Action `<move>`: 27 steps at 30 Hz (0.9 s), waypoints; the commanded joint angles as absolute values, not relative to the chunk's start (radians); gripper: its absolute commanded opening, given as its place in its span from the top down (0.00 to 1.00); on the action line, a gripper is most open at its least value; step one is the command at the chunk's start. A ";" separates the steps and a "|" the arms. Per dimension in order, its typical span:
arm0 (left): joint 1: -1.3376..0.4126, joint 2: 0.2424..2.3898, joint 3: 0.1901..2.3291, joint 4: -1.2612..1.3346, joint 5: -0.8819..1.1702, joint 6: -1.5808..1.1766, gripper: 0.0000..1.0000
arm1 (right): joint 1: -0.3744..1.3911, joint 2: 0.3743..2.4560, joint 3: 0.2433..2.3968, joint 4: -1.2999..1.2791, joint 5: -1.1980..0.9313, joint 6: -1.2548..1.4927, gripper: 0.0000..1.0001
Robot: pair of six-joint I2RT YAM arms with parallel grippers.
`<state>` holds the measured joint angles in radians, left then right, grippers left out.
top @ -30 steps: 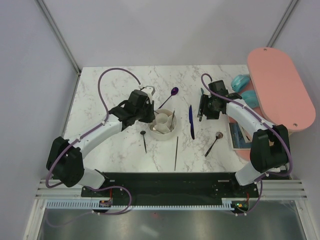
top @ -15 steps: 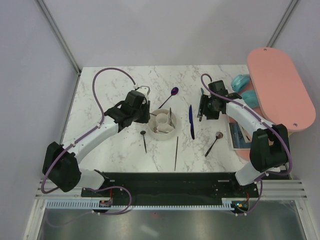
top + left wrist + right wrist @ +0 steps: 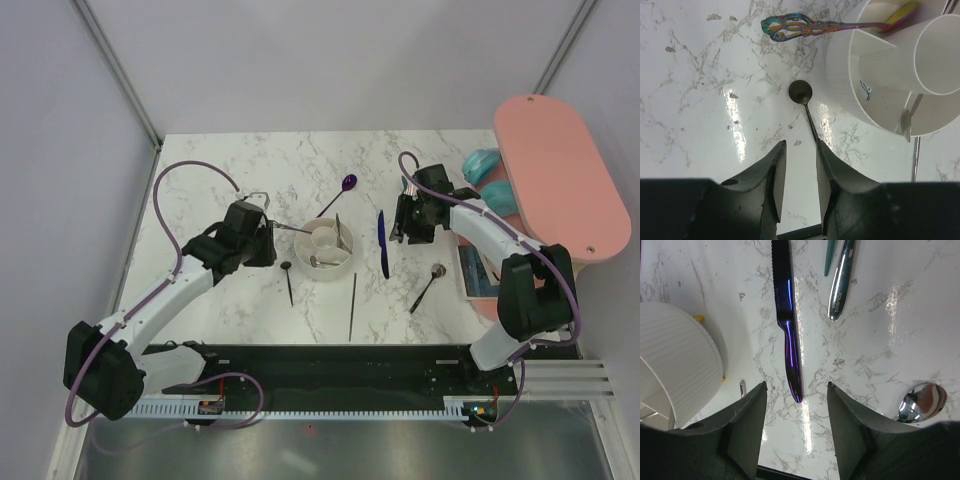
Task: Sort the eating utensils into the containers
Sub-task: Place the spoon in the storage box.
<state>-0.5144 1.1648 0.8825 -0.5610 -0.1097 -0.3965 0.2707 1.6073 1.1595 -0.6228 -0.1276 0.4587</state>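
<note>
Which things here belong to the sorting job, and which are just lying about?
Job: holder, purple spoon, blue knife, black spoon, black stick, silver spoon.
Lying about: pink board, teal objects.

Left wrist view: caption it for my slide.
Open left gripper aimed at a black spoon beside the white holder.

A robot lab cell: plain walls (image 3: 60, 150) (metal-framed) enclose a marble-look table (image 3: 200, 150).

White arm links (image 3: 165, 295), black joints (image 3: 525, 290), purple cables (image 3: 160, 183)
</note>
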 commanded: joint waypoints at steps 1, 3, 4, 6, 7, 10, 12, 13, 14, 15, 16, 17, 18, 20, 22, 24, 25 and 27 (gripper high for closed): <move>-0.515 1.149 0.881 -0.566 -0.074 -0.434 0.63 | 0.267 1.649 1.189 -0.603 -0.216 0.434 0.42; -0.515 1.157 0.881 -0.566 -0.045 -0.433 0.63 | 0.267 1.658 1.193 -0.600 -0.238 0.426 0.42; -0.515 1.163 0.881 -0.565 -0.034 -0.428 0.63 | 0.268 1.666 1.193 -0.598 -0.241 0.423 0.42; -0.515 1.189 0.876 -0.568 -0.005 -0.426 0.63 | 0.267 1.675 1.201 -0.597 -0.252 0.419 0.43; -0.515 1.199 0.874 -0.571 0.020 -0.428 0.63 | 0.268 1.681 1.206 -0.598 -0.255 0.419 0.43; -0.517 1.236 0.862 -0.581 0.044 -0.437 0.62 | 0.267 1.686 1.212 -0.600 -0.259 0.419 0.43; -0.517 1.255 0.854 -0.583 0.051 -0.440 0.62 | 0.268 1.689 1.215 -0.598 -0.264 0.419 0.43; -0.517 1.264 0.853 -0.581 0.051 -0.442 0.62 | 0.267 1.693 1.216 -0.597 -0.270 0.417 0.43; -0.517 1.270 0.850 -0.581 0.051 -0.442 0.62 | 0.268 1.697 1.216 -0.595 -0.276 0.417 0.43; -0.517 1.285 0.850 -0.581 0.051 -0.443 0.61 | 0.268 1.700 1.221 -0.595 -0.281 0.419 0.43; -0.517 1.296 0.851 -0.581 0.048 -0.443 0.61 | 0.271 1.709 1.223 -0.594 -0.288 0.420 0.43; -0.517 1.307 0.853 -0.581 0.043 -0.442 0.61 | 0.273 1.710 1.226 -0.591 -0.296 0.420 0.43; -0.517 1.328 0.854 -0.580 0.037 -0.440 0.61 | 0.281 1.713 1.230 -0.588 -0.295 0.420 0.43; -0.517 1.350 0.857 -0.569 0.020 -0.442 0.60 | 0.287 1.726 1.239 -0.584 -0.304 0.423 0.43; -0.517 1.374 0.861 -0.558 0.012 -0.443 0.60 | 0.296 1.739 1.249 -0.584 -0.308 0.423 0.43; -0.517 1.387 0.861 -0.526 0.012 -0.443 0.60 | 0.310 1.750 1.256 -0.586 -0.314 0.425 0.43; -0.517 1.408 0.862 -0.520 0.014 -0.443 0.60 | 0.313 1.750 1.258 -0.587 -0.314 0.423 0.43; -0.517 1.439 0.877 -0.511 0.018 -0.443 0.60 | 0.319 1.750 1.258 -0.586 -0.314 0.426 0.43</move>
